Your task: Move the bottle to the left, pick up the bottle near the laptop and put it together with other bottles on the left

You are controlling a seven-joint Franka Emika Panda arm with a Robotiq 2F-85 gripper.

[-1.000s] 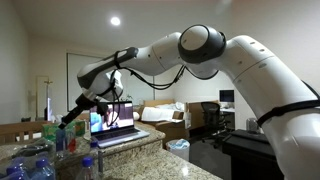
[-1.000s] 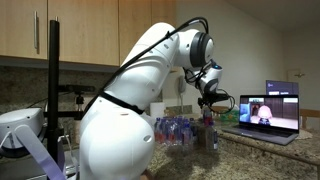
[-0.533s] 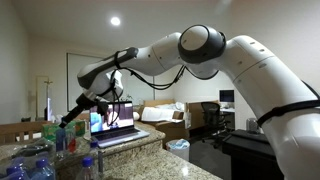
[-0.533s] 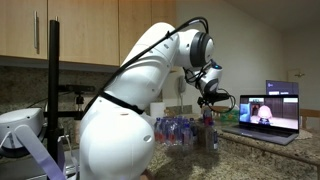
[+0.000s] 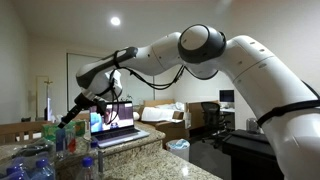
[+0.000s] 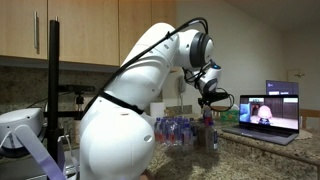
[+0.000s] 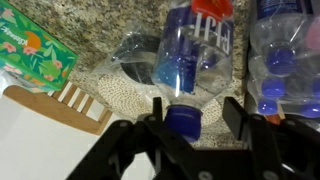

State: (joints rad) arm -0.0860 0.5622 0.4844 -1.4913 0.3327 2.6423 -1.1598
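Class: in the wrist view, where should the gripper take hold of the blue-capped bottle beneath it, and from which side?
Grip the bottle at its neck just under the blue cap, coming down at a slant from above. It stands upright with the cap pointing at the camera, between the open jaws, and other bottles crowd one side, hindering a sideways approach.

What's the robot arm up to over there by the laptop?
A robot arm is working among water bottles on the granite counter beside an open laptop. Its gripper hangs over one clear bottle, jaws apart on either side of the blue cap, not yet clamped. The other bottles stand clustered right beside it.
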